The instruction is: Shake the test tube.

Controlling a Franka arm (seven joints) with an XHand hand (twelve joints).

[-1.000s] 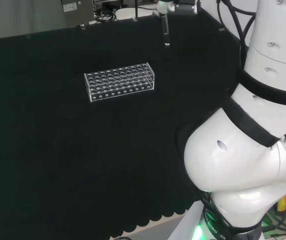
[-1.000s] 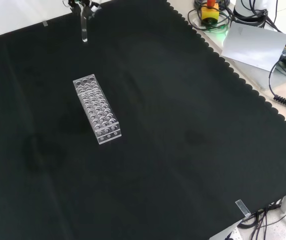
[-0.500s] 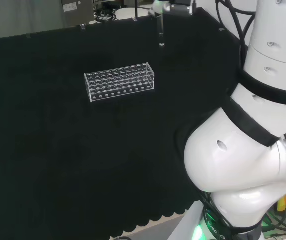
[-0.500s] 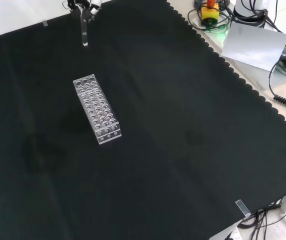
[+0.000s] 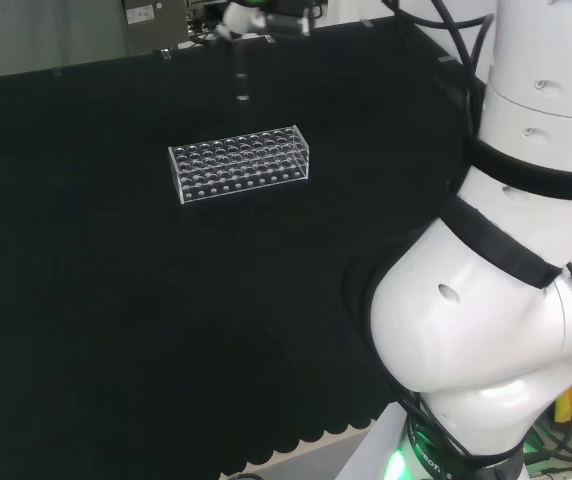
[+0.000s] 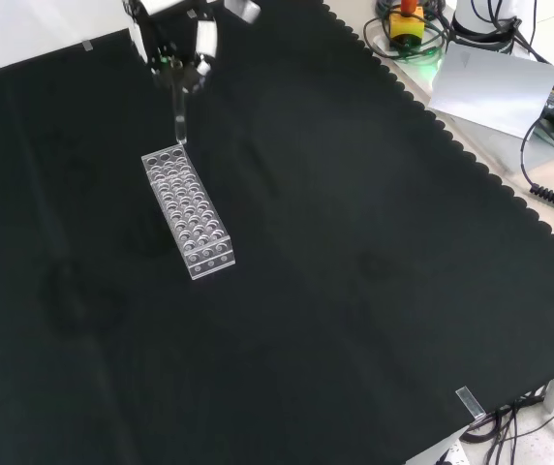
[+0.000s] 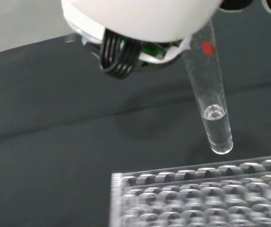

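One test tube [image 6: 178, 116] hangs pinched in the hand's [image 6: 175, 39] fingers [image 6: 204, 44], above the rack [image 6: 187, 211].

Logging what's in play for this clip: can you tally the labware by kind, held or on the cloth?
Test tube: 1, clear with a little liquid at its bottom, hanging from the hand above the rack's end
Tube rack: 1, clear, on the black cloth, no tube seen standing in it
Total: 2
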